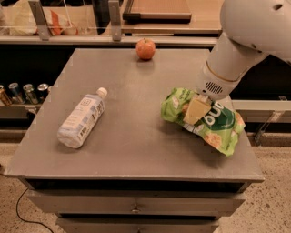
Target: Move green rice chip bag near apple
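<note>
Find gripper (196,112) clamped on green rice chip bag (217,126) at right side of table (136,154). Find apple (145,48) at far edge, well apart from bag. Note plastic bottle (82,119) lying at left.

Looks like an office break area or snack kitchen, poss. a robot test lab; can't tell which. Evidence: grey flat-topped metal cabinet (132,136) w/ shallow drawers (134,202) below, row of small drink cans (22,93) on a low dark shelf at left, long pale counter (173,34) behind w/ a brown wooden tray (157,9) on it, speckled hard floor (273,200), thin black cable (20,214) lying on it. White arm's gripper (196,113) is over the cabinet's right side, clamped on the crinkled light-green snack pouch (218,126).
</note>
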Tool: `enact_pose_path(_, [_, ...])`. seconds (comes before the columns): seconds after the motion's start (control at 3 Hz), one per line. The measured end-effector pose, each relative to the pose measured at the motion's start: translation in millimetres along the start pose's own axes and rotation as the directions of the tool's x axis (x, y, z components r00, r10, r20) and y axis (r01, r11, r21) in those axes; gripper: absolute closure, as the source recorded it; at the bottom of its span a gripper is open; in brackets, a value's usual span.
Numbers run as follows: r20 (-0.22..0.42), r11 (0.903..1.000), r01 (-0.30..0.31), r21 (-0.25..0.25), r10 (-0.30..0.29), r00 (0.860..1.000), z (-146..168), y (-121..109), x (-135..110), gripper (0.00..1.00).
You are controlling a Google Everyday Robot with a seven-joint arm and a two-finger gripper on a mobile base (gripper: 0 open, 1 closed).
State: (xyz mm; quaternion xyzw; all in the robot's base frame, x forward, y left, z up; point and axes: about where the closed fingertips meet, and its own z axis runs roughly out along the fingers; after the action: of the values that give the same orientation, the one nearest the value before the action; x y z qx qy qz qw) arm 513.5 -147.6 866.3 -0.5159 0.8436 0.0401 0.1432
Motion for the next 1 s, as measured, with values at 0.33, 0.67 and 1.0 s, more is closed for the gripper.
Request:
enact_pose_path(0.33, [0.017, 0.9981, 0.031, 0.053, -0.032, 0.999, -25, -11, -9, 1.00])
enact_pose_path(0.67, [0.073, 0.9856, 0.102, 0.135, -0.112, 0.991, -48, -24, -27, 1.00])
enact_pose_path(1.0, [0.073, 0.9856, 0.102, 0.135, -0.112, 0.991, -48, -24, -27, 1.00])
